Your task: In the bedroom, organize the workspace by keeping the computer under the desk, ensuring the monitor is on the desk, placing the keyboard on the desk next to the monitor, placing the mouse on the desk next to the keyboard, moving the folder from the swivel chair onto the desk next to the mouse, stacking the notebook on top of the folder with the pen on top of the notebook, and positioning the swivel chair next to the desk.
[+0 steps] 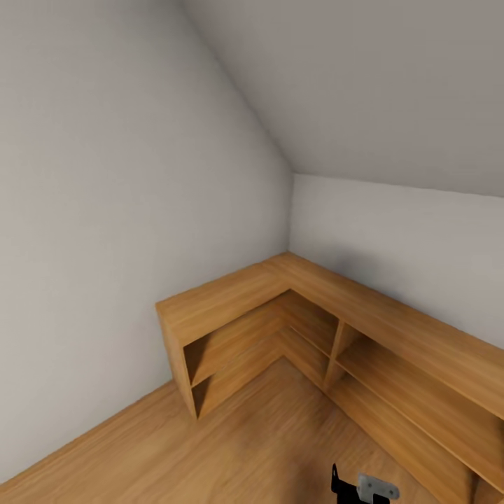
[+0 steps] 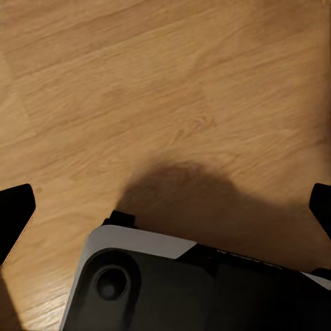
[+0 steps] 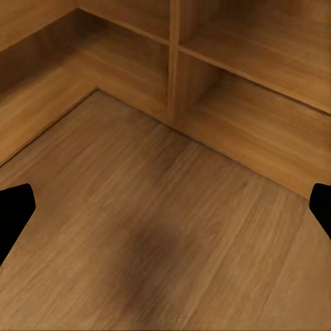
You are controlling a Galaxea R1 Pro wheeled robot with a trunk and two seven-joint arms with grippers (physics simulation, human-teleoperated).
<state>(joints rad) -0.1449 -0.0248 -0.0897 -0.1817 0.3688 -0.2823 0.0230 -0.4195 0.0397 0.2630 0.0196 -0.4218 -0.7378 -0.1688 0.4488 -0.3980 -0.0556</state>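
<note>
Well, I'm facing a room corner and none of the workspace things show here — no desk, no chair, no folder — so which way they lie from my fingers I can't tell, nor which arm is nearer; my guess is the base must turn before anything else.

Starting at the left: a plain pale wall [image 1: 105, 210], matte and flat, meeting a sloped ceiling [image 1: 364, 84]. Below it, a low L-shaped wooden shelf unit [image 1: 231, 304] hugs the corner, warm honey grain, open cubbies, bare boards inside. The floor [image 1: 245, 441] is the same planked wood.

My left gripper [image 2: 165, 207] hangs over bare floorboards, dark fingertips [image 2: 15, 210] at the far edges of the wrist view, spread wide, nothing between them; my own base [image 2: 158, 289], grey and white, smooth-moulded, sits beneath with its shadow on the planks.

Over to the right: the right gripper [image 3: 165, 210] is likewise splayed wide and empty, pointing toward the foot of the shelf unit's cubbies. A dark bracket of my right arm [image 1: 364, 486] pokes in low in the head view.
</note>
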